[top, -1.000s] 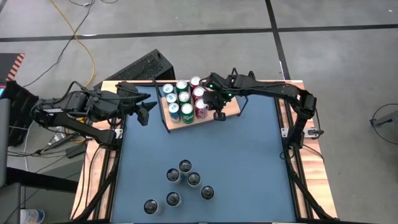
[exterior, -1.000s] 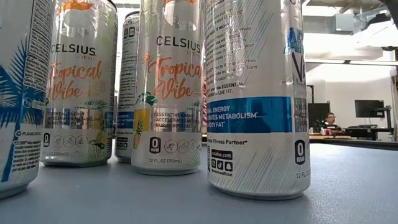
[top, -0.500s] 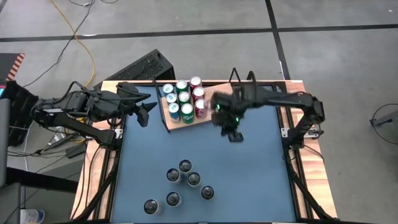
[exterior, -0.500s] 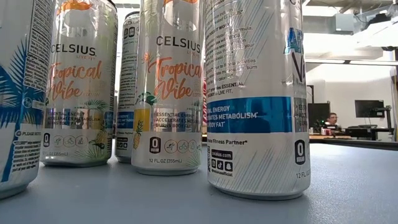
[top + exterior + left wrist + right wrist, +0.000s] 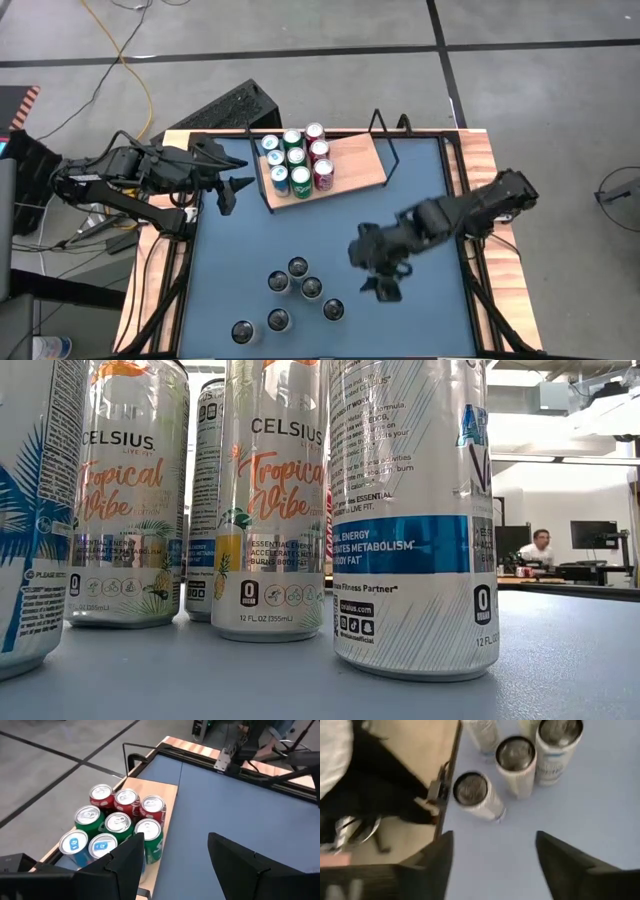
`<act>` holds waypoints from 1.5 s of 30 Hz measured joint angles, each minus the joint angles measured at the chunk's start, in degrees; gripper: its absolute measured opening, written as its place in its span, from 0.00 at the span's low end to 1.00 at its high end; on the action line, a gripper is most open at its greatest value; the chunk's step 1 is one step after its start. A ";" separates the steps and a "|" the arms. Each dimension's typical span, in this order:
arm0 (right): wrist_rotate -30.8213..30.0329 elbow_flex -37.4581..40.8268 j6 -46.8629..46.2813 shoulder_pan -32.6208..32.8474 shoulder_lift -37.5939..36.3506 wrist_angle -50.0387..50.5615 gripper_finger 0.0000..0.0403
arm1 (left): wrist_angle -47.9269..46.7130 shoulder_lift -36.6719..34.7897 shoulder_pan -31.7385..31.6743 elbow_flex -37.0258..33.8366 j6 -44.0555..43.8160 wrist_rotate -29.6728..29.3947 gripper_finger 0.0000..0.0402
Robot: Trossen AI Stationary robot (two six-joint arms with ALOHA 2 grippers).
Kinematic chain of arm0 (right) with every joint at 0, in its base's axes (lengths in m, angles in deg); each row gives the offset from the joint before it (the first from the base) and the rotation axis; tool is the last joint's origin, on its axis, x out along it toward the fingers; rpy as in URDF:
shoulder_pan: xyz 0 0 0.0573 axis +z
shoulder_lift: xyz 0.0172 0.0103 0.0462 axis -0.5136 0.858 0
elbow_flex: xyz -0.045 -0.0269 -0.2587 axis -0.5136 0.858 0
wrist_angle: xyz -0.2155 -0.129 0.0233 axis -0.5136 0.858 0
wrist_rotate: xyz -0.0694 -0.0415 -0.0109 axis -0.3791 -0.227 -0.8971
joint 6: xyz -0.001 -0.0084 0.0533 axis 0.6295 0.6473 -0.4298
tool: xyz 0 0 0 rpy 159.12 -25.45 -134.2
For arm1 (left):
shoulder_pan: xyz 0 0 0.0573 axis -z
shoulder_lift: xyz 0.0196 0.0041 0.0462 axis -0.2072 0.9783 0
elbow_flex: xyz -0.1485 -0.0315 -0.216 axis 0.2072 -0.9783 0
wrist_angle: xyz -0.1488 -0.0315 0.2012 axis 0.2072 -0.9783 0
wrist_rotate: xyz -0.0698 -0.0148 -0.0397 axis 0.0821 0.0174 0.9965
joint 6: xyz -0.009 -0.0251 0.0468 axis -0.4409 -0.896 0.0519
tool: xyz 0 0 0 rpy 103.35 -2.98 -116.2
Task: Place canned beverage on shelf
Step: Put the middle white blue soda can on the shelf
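Our right gripper (image 5: 383,288) hangs over the middle of the bench (image 5: 420,220), jaws apart and empty, just beside the loose cans (image 5: 300,290) that stand near the bench's front edge. Nine cans (image 5: 295,160) already sit packed at the left end of the shelf (image 5: 350,165), which lies along the far edge; most of its board is bare.

Our left gripper (image 5: 232,188) waits at the far left corner next to the shelf, jaws apart and holding nothing.

We judge the next step to be picking one of the loose cans. They are crowded (some nearly touching), so a jaw coming down on one could clip a neighbour and topple it, and a fallen can would roll across the smooth bench. The can nearest our right gripper (image 5: 333,309) stands a little apart and looks the safer choice. A grip too high or off-centre could let the tall can tilt in transit. At the shelf, a can set too close to the packed group could knock them.
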 joint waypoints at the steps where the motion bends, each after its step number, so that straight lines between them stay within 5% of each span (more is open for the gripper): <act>1: -2.23 0.00 -1.10 1.39 0.57 -1.09 0.70 | 0.00 0.00 0.00 0.01 0.06 0.13 0.51; 10: -7.91 0.02 3.22 6.47 6.82 -12.69 0.94 | 0.01 0.00 0.00 0.00 -1.67 4.44 0.51; 29: -9.80 -0.34 7.46 9.44 19.76 -20.63 0.92 | -0.11 0.02 0.00 0.01 -5.01 2.79 0.51; 45: -10.90 -2.87 2.96 9.76 20.52 -18.58 0.92 | -1.17 0.02 0.00 0.00 -5.59 2.77 0.51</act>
